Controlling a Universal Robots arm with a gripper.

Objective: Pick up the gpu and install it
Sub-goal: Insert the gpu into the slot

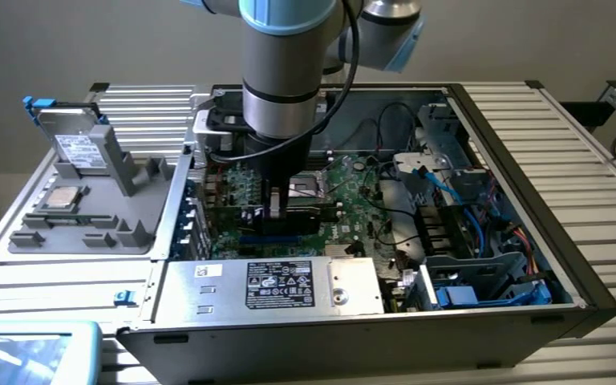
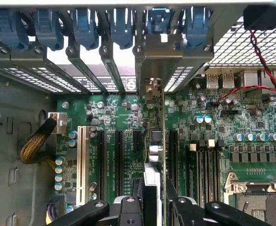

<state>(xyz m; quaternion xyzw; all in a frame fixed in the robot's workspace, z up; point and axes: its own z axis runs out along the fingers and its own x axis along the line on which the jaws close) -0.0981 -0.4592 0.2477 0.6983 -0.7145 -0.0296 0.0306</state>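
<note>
Gripper [image 2: 154, 195] clasping upright gpu [image 2: 156, 141]

In the exterior view the arm [image 1: 281, 88] blocks my sight of the slots, so I cannot tell there how deep the gpu [image 2: 156, 139] sits. The wrist view gives me the card edge-on; neither face shows. The gripper [image 2: 154, 190] clamped on it covers its near end, and the finger bodies are cut off by the frame. The power supply label [image 1: 279, 285] is too small to read. A blue-rimmed object [image 1: 25, 353] is cropped at the exterior view's lower left corner.
</note>
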